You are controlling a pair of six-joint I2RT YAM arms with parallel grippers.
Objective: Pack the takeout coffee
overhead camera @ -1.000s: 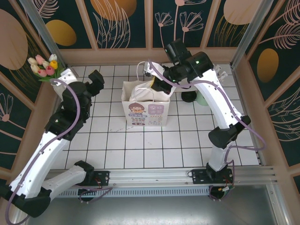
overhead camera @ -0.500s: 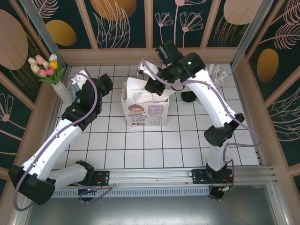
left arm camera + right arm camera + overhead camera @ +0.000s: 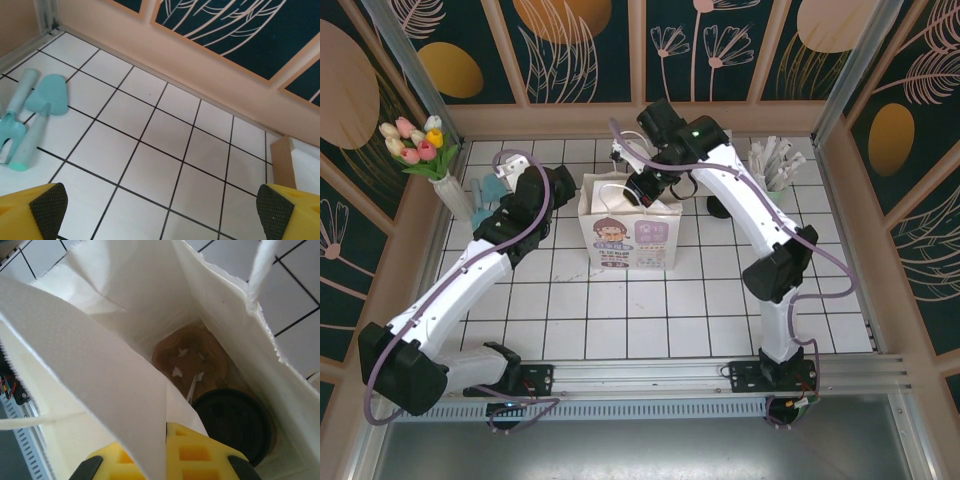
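A white paper bag [image 3: 630, 238] with a printed front stands at the middle back of the tiled table. My right gripper [image 3: 647, 193] is at its mouth, shut on a separate sheet of white paper; in the right wrist view the white paper runs between the yellow fingers of the right gripper [image 3: 166, 450]. At the bag's bottom lies the takeout coffee's round black lid [image 3: 232, 422], beside a brown paper item [image 3: 187, 357]. My left gripper [image 3: 558, 182] hangs open left of the bag over bare tiles; the left gripper [image 3: 160, 210] has wide-apart fingertips [image 3: 49, 205].
Teal garden tools [image 3: 47, 100] lie on the tiles at the left, near a vase of tulips [image 3: 420, 145]. A pale mint cup of white sticks [image 3: 772, 165] stands at the back right, with a dark round object [image 3: 722, 208] near it. A wooden wall rims the table.
The left arm swung right, bringing its open gripper close to the bag's left side. The right gripper moved left over the bag's mouth, still shut on the paper.
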